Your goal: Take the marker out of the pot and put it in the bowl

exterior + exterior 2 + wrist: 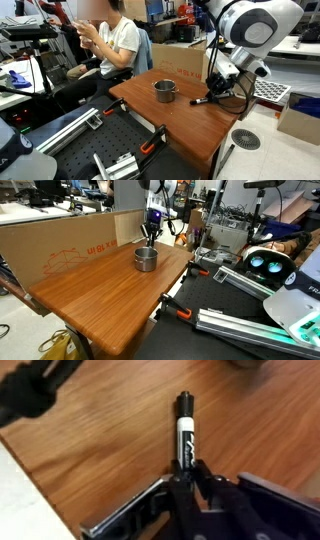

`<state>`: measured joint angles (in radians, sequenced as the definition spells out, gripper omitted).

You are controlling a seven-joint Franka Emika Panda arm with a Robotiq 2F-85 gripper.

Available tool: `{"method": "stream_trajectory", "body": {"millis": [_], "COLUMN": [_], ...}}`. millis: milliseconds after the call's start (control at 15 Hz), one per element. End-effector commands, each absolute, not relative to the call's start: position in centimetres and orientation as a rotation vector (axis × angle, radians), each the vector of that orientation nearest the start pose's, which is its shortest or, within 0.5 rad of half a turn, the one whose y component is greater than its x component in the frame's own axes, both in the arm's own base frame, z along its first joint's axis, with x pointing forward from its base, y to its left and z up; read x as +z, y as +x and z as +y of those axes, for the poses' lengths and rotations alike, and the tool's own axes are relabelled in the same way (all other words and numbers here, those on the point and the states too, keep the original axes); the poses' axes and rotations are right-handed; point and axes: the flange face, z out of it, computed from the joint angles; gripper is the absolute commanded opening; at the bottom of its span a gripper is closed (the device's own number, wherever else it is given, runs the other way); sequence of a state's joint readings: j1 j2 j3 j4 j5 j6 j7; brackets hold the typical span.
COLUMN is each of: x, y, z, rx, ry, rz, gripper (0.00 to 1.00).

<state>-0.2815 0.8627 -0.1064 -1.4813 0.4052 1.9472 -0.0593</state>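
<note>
Arm (pixel 250 25): reaches down from its white upper joints to table level near the pot (pixel 164 90), with the wrist bent low, on the side of the pot away from the seated person (pixel 108 40). Gripper (pixel 208 96): clear of the pot and not over its mouth. In an exterior view the gripper (pixel 152 228) appears just behind the pot's (pixel 146 258) far rim, and depth cannot be judged from that angle. Tool state: in the wrist view the gripper (pixel 187 478) enters from the bottom edge with its fingers (pixel 172 488) drawn together on one end of the marker (pixel 186 430), so the marker is grasped. Marker: outside the pot. It has a white labelled barrel with a dark cap at the free end and projects straight out beyond the fingertips over bare wood. In an exterior view the marker (pixel 199 100) shows as a short dark stick pointing from the gripper toward the pot, low over the table (pixel 190 125). Whether it touches the surface cannot be determined. Pot: upright on the wooden table, away from the edges, mouth open upward. Its interior reads as plain grey metal in both exterior views, and it appears empty. A dark curved shape at the top edge of the wrist view is too cropped to identify. A cardboard box (pixel 70 242) stands along the table edge beyond the pot.
</note>
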Motion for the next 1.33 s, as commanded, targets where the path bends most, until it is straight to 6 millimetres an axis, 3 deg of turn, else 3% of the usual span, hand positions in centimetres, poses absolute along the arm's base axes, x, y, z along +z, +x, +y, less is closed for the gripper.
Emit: {"method": "stream_trajectory", "body": {"millis": [0,67,200,600,733,1000,1267], "x": [12.6,12.7,12.7,12.6,12.9,14.3,18.2], "y": [64.8,64.9,65.0,65.3,65.3,65.0,64.0], "z": [-21.7,-21.5,-21.2,-20.6,-20.6,-20.4,-19.9], "rx": [0.471,0.479,0.480,0.486,0.486,0.434,0.249], "ry": [-2.749,-2.766,-2.789,-2.801,-2.804,-2.819,-2.850], "rz": [0.765,0.770,0.739,0.710,0.698,0.652,0.529], "gripper": [0.05,0.45,0.51,0.95,1.00,1.00,1.00]}}
